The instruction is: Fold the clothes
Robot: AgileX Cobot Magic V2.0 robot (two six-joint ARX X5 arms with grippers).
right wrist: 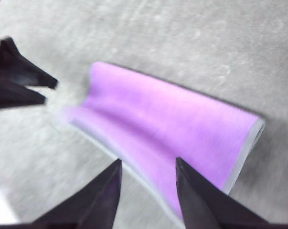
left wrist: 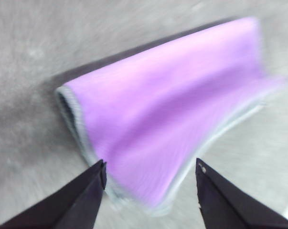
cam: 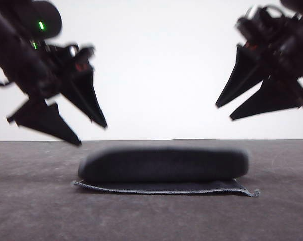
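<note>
Grey table bears the folded cloth; left hand and right hand hover above, both partly open

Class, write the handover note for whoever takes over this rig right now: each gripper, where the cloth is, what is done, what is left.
Left gripper: open, empty, raised above the cloth's left end.
Right gripper: open, empty, raised above its right end.
Cloth: lying on the grey table, folded over once, purple face outward in the wrist views, fold puffy rather than flat.
Done: first fold.
Left: probably flatten it and, if wanted, fold again.
</note>
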